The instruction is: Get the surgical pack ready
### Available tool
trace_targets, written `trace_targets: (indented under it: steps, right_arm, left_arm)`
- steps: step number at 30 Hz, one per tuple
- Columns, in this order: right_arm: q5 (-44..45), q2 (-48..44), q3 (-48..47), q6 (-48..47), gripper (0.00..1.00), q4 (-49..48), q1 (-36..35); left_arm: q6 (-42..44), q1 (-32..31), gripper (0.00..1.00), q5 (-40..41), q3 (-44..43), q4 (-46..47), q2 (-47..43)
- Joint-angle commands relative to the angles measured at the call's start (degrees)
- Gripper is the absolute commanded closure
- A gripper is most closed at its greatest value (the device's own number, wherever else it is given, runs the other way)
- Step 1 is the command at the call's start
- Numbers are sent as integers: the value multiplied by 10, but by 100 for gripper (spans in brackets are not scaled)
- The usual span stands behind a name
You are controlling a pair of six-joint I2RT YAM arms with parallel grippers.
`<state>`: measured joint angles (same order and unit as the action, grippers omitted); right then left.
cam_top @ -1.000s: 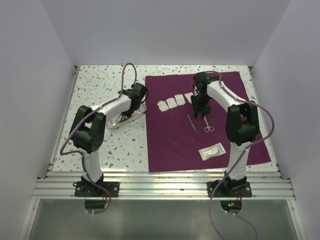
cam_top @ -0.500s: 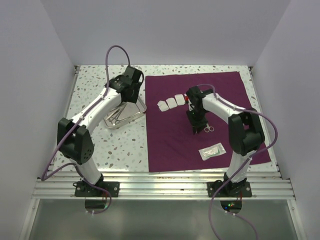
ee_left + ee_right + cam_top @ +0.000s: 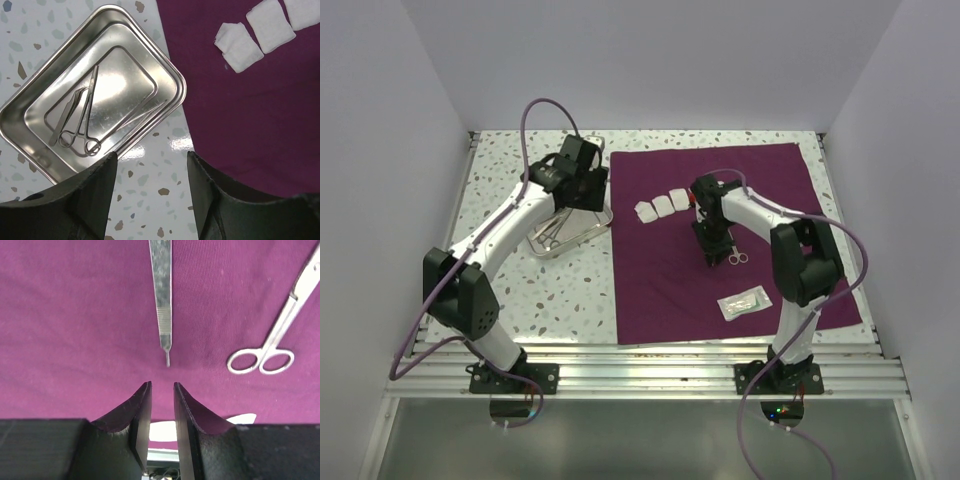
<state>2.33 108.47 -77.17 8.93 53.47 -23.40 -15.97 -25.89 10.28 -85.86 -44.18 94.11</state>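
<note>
Nearest me, the pouch point(image 3: 743, 303) lies on the purple drape point(image 3: 650, 290). The drape is spread flat over the right half of the counter point(image 3: 520, 290), with its near hem close to the front edge. Just beyond, my right arm folds back on itself, elbow high. The right claw point(image 3: 161, 386) points down at the cloth, its jaws almost together with a thin slit between them and nothing in it. A slim steel handle point(image 3: 160, 295) lies just ahead of the tips, the scissors point(image 3: 270, 340) are beside it on the right, and there is bare cloth around both. Farther out, the gauze squares point(image 3: 663, 205) sit in a row.

My left arm reaches out long. The left claw point(image 3: 152, 155) is spread wide and empty above the tray point(image 3: 30, 145), which sits on bare counter just beside the drape's left edge with forceps point(image 3: 80, 120) inside.

A second ago the left arm was folded low over the tray. The right claw was farther out by the gauze and has come nearer.
</note>
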Motion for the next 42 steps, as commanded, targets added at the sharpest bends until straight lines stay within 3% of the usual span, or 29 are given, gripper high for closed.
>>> trace_targets:
  steps: [1,18,20,23,27,32,37,42]
  right_arm:
    - [17,16,-20,-17,72,-17,1]
    - [11,61,-6,-28,83,-46,0]
    - [11,59,-1,-27,87,-49,1]
    - [18,55,-7,-23,99,-31,0]
    - [29,21,-30,-15,100,-1,0]
    - [-1,-15,-78,-8,100,48,0]
    - [-66,-65,-90,-2,100,58,0]
    - [-159,-121,-75,47,100,12,-1]
  left_arm:
    - [-17,2,38,-32,1,11,-29]
    - [-20,2,37,-69,-17,9,-24]
    - [-21,2,37,-79,-25,3,-21]
    - [-28,3,36,-100,-36,-4,-16]
    - [-56,3,32,-155,-32,13,-18]
    - [-157,11,27,-281,27,100,-16]
    - [-321,15,22,-411,130,286,-3]
    - [-433,13,20,-442,181,453,5]
